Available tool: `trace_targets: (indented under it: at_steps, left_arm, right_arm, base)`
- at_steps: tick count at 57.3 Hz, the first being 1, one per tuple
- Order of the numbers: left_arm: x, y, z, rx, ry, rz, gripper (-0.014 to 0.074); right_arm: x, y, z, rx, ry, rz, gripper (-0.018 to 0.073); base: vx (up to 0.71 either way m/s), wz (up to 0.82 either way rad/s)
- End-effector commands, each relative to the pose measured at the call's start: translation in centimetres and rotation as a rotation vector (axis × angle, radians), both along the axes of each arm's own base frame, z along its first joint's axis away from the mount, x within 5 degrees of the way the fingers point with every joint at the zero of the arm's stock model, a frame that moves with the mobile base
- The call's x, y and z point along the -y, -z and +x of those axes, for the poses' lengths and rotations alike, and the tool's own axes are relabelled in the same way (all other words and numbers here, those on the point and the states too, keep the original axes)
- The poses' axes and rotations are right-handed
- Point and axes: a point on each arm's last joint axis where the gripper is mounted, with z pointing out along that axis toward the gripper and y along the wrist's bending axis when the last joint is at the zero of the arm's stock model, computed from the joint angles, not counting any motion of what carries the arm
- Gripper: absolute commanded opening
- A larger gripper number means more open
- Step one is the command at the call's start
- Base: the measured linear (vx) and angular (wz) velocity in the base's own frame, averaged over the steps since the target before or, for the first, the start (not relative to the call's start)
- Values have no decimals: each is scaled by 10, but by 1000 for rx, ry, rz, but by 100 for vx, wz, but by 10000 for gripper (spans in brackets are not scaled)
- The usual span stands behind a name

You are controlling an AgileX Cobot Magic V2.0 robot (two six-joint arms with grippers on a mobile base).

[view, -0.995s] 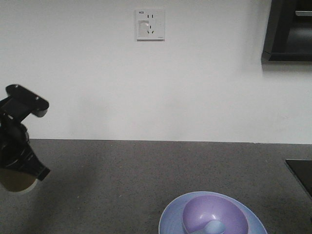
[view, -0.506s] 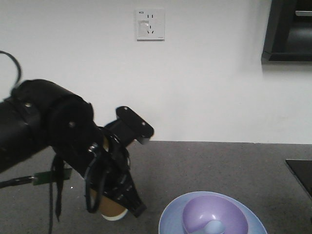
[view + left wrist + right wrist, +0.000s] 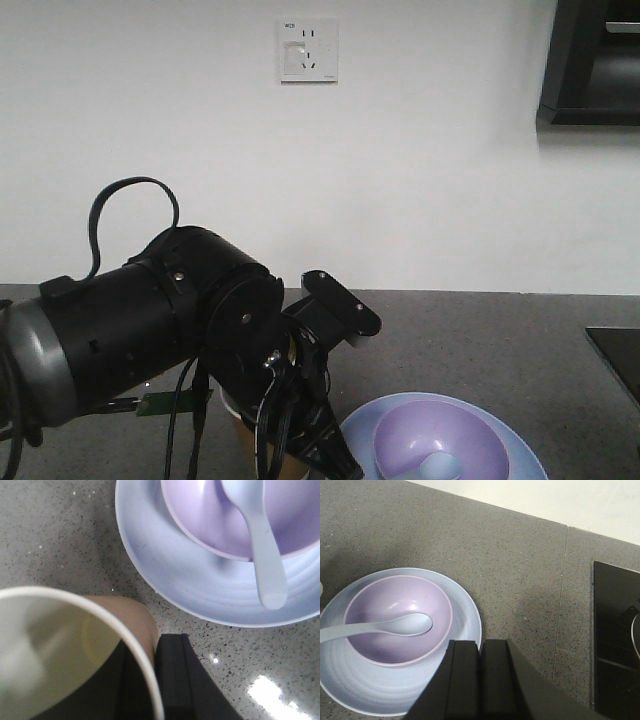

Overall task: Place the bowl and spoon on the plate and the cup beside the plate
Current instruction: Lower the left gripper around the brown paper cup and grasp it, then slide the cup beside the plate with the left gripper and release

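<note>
The pale blue plate [image 3: 465, 611] lies on the grey counter with the lavender bowl [image 3: 380, 645] on it. The pale blue spoon [image 3: 395, 625] rests in the bowl, its handle over the rim. In the left wrist view the brown paper cup [image 3: 132, 615] hangs just left of the plate [image 3: 170, 580], a strip of counter between them. My left gripper [image 3: 150, 655] is shut on the cup's wall, one finger [image 3: 175, 675] outside and the other inside. My right gripper [image 3: 480, 647] is shut and empty above the plate's near right edge. The front view shows the left arm [image 3: 170, 320] beside the plate [image 3: 525, 455].
A black glass hob [image 3: 615, 645] is set into the counter right of the plate. The white wall behind carries a socket [image 3: 308, 48], and a dark cabinet [image 3: 590, 60] hangs at the upper right.
My left arm has swung from the far left towards the right with the cup, ending next to the plate. Plate, bowl and spoon have not moved.
</note>
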Motion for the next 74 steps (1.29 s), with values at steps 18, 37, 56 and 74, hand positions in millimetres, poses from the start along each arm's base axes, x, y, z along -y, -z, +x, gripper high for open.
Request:
trace_targets:
  at_steps: [18, 37, 56, 74]
  left_arm:
    - [7, -6, 3, 32, -15, -44, -3]
    - [7, -5, 4, 25, -46, -54, 90]
    - [6, -6, 3, 23, -47, -45, 387]
    - [1, -24, 5, 65, -53, -10, 465]
  right_arm:
    - [1, -16, 1, 109, 5, 8, -8]
    - [1, -16, 1, 109, 5, 8, -8]
    - [1, -16, 1, 109, 5, 8, -8]
    - [1, -16, 1, 109, 5, 8, -8]
  base:
    - [0, 0]
    - [0, 0]
    - [0, 0]
    - [0, 0]
